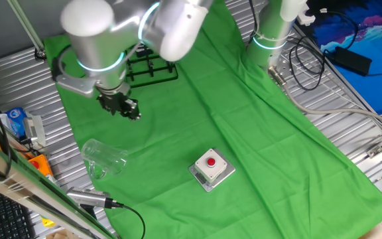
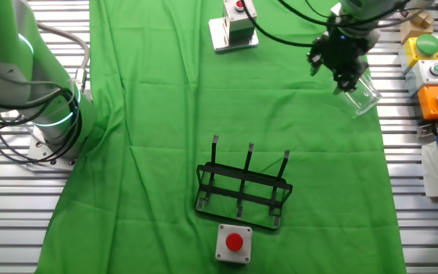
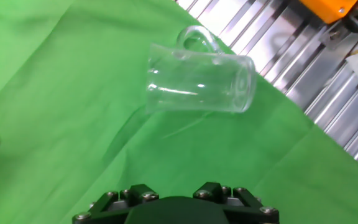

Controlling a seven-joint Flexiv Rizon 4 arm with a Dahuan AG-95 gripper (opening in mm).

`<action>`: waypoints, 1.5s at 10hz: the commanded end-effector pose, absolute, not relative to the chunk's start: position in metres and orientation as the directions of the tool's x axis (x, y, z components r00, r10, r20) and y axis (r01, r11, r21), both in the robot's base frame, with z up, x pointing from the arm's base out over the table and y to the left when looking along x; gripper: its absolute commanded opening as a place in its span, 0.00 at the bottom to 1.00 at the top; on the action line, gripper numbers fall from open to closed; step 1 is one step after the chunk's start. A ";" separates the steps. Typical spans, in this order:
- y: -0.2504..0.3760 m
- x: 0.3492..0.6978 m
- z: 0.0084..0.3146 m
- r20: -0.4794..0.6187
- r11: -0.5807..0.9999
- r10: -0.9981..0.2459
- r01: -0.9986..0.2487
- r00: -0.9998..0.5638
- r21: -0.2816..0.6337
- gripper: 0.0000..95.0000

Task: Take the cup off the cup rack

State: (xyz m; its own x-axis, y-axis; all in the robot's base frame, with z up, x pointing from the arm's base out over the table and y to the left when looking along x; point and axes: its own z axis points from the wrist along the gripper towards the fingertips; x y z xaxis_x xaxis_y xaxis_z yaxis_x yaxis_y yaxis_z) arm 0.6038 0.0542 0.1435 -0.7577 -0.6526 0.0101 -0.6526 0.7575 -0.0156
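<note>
While the cup [image 1: 103, 159] [image 2: 361, 94] [image 3: 199, 78] lies on its side on the green cloth [image 1: 244, 133] near the cloth's edge, the rack [image 2: 243, 188] [image 1: 152, 66] stands upright and bare, well apart from it. Cup handle points up in the hand view; the base faces the ribbed metal worktop [image 3: 291, 74]. Gripper [image 1: 126, 107] [image 2: 342, 67] hangs above the cloth, near the cup but clear of it, holding nothing. The jaws are about half open; only their base shows in the hand view. A red-button box [image 2: 233, 243] sits just beside the rack; another [image 1: 211, 168] is near the cup.
</note>
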 end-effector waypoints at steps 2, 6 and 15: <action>0.059 0.624 0.141 -0.007 0.771 -0.637 -0.637 -0.771 -0.002 0.60; 0.066 0.651 0.131 -0.034 0.790 -0.612 -0.613 -0.790 0.017 0.60; 0.093 0.689 0.118 -0.056 0.845 -0.531 -0.533 -0.846 0.044 0.60</action>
